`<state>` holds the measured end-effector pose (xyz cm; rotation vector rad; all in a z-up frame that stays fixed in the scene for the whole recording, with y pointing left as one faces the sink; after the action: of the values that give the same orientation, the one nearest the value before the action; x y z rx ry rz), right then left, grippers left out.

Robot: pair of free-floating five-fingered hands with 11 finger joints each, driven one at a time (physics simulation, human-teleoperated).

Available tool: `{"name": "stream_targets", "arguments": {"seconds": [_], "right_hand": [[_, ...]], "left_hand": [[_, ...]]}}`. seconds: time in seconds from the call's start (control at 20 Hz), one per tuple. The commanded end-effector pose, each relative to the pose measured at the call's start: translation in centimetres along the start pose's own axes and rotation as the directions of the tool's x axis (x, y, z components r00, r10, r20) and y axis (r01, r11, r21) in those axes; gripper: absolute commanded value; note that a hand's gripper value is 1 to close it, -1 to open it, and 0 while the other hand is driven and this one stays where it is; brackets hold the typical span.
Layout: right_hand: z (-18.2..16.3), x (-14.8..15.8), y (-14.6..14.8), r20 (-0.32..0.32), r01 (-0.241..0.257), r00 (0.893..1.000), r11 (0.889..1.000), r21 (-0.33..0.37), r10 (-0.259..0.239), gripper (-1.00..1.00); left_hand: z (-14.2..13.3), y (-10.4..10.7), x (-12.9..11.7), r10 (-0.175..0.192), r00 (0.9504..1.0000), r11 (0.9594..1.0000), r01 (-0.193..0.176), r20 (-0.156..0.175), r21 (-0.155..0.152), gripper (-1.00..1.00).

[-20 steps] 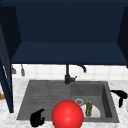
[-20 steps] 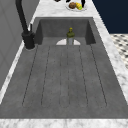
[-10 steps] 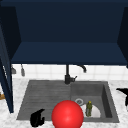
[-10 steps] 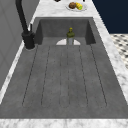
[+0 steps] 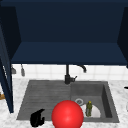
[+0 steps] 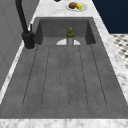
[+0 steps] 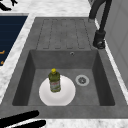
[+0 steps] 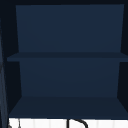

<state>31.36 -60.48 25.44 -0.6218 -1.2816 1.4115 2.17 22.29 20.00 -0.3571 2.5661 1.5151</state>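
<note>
A green bottle (image 7: 54, 80) with a yellow cap stands upright on a white plate (image 7: 65, 96) in the sink basin (image 7: 100, 75); bottle (image 5: 89, 108) and bottle (image 6: 70, 35) show it too. A red ball (image 5: 67, 115) hangs low in the front view, just left of the bottle. My left hand (image 5: 37, 118) floats at the sink's front left corner over the drainboard (image 5: 42, 97), fingers relaxed, holding nothing; left hand (image 7: 6, 5) appears far off. My right hand (image 7: 20, 119) lies over the counter right of the basin, fingers straight and empty; right hand (image 5: 126, 87) sits at the picture's edge.
A black tap (image 5: 68, 75) stands behind the sink, between drainboard and basin. A drain (image 7: 82, 80) lies beside the plate. A dish of fruit (image 6: 76, 5) rests on the counter beyond the basin. Open dark blue cabinet shelves (image 8: 65, 57) hang above.
In the front view my right hand has slid a little toward the right edge. The left hand, ball and bottle have stayed put.
</note>
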Motion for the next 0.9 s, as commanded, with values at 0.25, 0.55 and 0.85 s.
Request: {"name": "stream_targets", "arguments": {"seconds": [0.25, 0.55, 0.85], "right_hand": [[4.9, -2.5, -4.3, -0.002, 0.043, 0.999, 0.999, 0.011, -0.043, -1.00], [6.9, -4.3, -8.0, 0.013, 0.021, 1.000, 0.999, -0.024, -0.020, -1.00], [9.2, -5.7, -11.8, 0.018, 0.050, 0.999, 0.999, -0.010, -0.050, -1.00]], "left_hand": [[0.0, 0.0, 0.0, 0.000, 1.0000, 1.0000, 0.000, 0.000, 0.000, 0.00], [0.0, 0.0, 0.0, 0.000, 1.0000, 1.0000, 0.000, 0.000, 0.000, 0.00], [0.0, 0.0, 0.0, 0.000, 1.0000, 1.0000, 0.000, 0.000, 0.000, 0.00]]}}
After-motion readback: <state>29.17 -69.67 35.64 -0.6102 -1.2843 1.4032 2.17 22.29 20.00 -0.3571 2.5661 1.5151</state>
